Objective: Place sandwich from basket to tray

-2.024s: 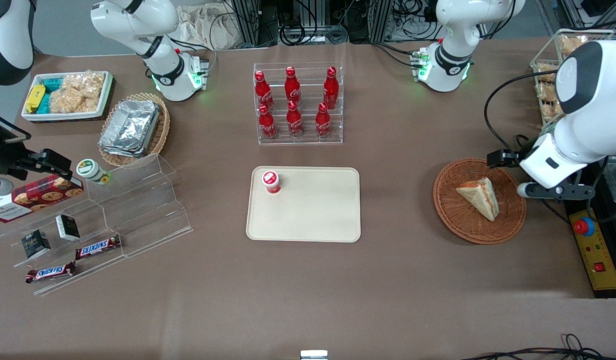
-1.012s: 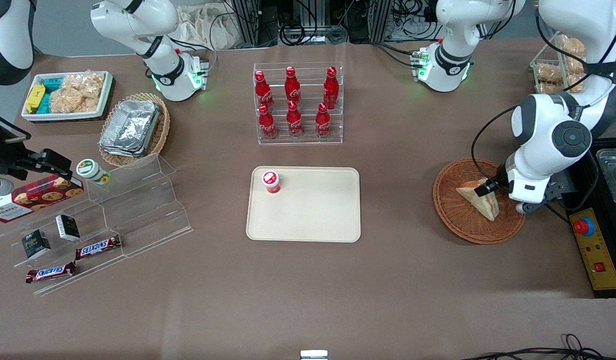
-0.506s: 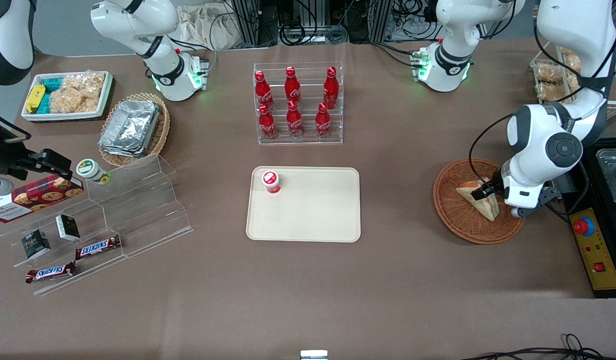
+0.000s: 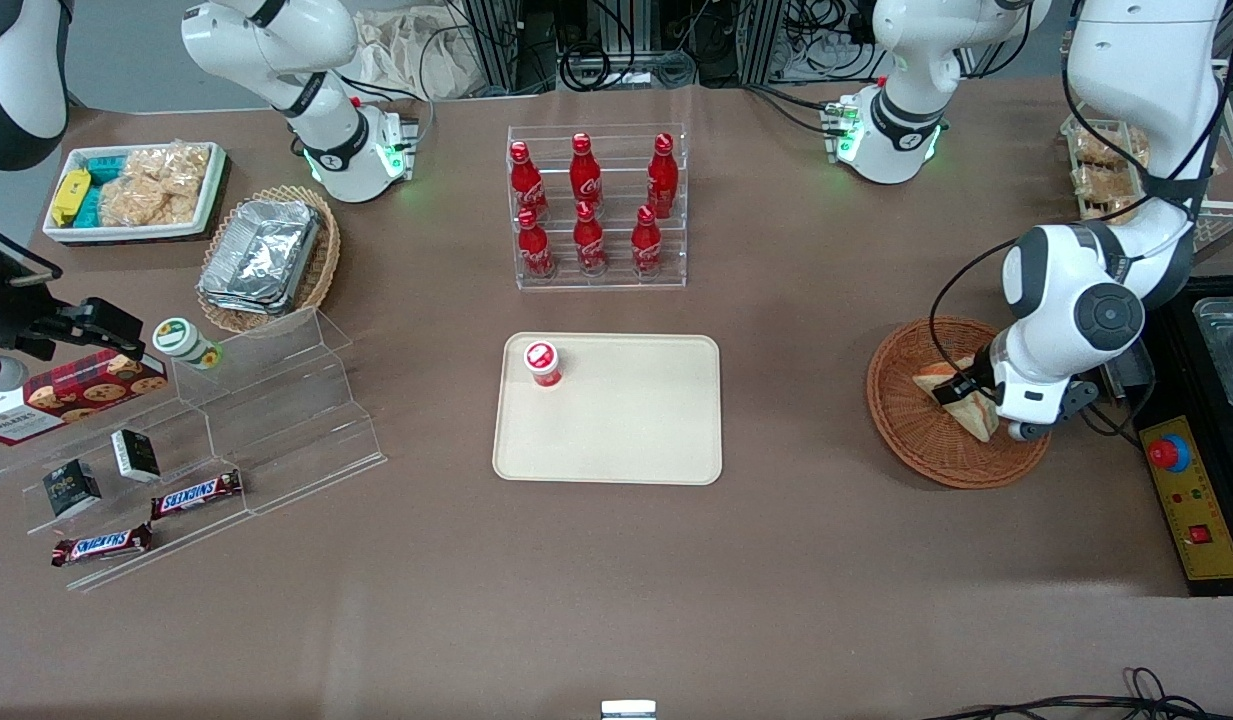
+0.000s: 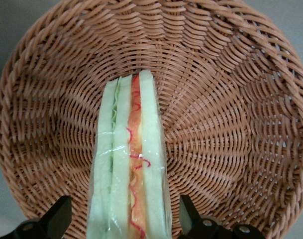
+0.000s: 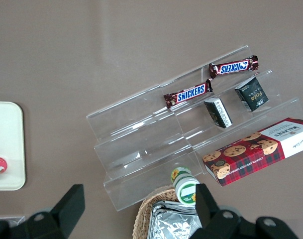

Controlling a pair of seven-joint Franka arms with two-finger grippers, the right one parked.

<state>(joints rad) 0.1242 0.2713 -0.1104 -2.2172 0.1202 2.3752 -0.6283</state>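
Observation:
The sandwich (image 4: 934, 381), a wrapped wedge with red and green filling (image 5: 129, 164), lies in the reddish-brown wicker basket (image 4: 916, 440) toward the working arm's end of the table. My left gripper (image 4: 963, 396) is down in the basket (image 5: 231, 99), open, one finger on each side of the sandwich's wide end. In the left wrist view both fingers (image 5: 58, 216) stand a little clear of the wrap, with the gripper (image 5: 124, 220) centred on it. The beige tray (image 4: 626, 430) lies at the table's middle, toward the parked arm from the basket.
A small red-lidded cup (image 4: 543, 363) stands on the tray's corner. An acrylic rack of red bottles (image 4: 596, 210) stands farther from the camera than the tray. A yellow control box with a red button (image 4: 1171, 455) lies beside the basket. Acrylic steps with snacks (image 4: 206, 440) are toward the parked arm's end.
The left arm swung in over the basket and came down; its open fingers, which were beside the basket's rim, now straddle the sandwich. The sandwich has not moved.

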